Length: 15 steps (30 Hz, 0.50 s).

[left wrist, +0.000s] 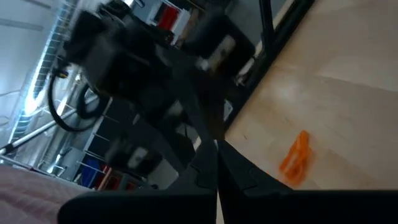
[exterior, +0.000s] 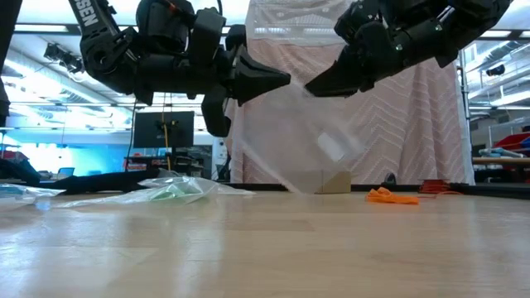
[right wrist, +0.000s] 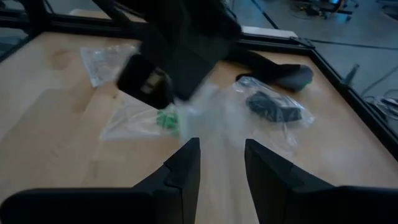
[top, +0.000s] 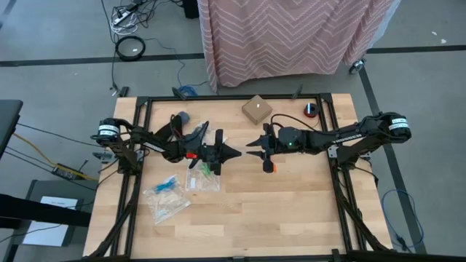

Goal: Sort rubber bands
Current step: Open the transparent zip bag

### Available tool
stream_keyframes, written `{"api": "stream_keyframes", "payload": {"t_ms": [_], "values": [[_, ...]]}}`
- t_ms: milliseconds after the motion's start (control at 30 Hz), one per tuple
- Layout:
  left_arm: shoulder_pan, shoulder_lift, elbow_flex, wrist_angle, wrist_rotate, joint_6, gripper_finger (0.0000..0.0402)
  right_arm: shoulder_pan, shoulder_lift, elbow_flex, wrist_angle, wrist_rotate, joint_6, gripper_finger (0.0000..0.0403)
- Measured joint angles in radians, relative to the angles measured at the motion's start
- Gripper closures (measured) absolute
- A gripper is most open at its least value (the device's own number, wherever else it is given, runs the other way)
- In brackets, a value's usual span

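A clear zip bag [exterior: 319, 136] hangs above the table's middle, with my left gripper [top: 234, 153] shut on it. My right gripper [top: 250, 148] faces it level from the right, close by. Its fingers [right wrist: 186, 168] stand apart, with the bag [right wrist: 214, 121] hazy right before them. Orange rubber bands [top: 269, 166] lie loose on the wood under the right gripper. Green rubber bands [right wrist: 166, 119] lie in a clear bag on the table below the left gripper. Blue ones [top: 167, 183] and black ones [right wrist: 270, 106] lie in other bags. My left gripper pinches the clear bag's upper edge [exterior: 290, 89] between its shut fingertips, which come level from the table's left. The bag hangs slack below and to the right of them. I cannot tell whether its lower end reaches the table, or whether my right gripper touches it.
A small cardboard box [top: 256, 109] and a red-and-black object [top: 311, 110] sit at the table's far edge. Two clear bags [top: 169, 196] lie at the near left. Black frame rails [top: 331, 145] run along both sides.
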Motion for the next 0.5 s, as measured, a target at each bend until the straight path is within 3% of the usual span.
{"api": "stream_keyframes", "payload": {"t_ms": [500], "values": [[0.009, -0.002, 0.000, -0.038, -0.012, -0.062, 0.0395, 0.002, -0.013, 0.000, 0.093, 0.049, -0.022, 0.0290]]}}
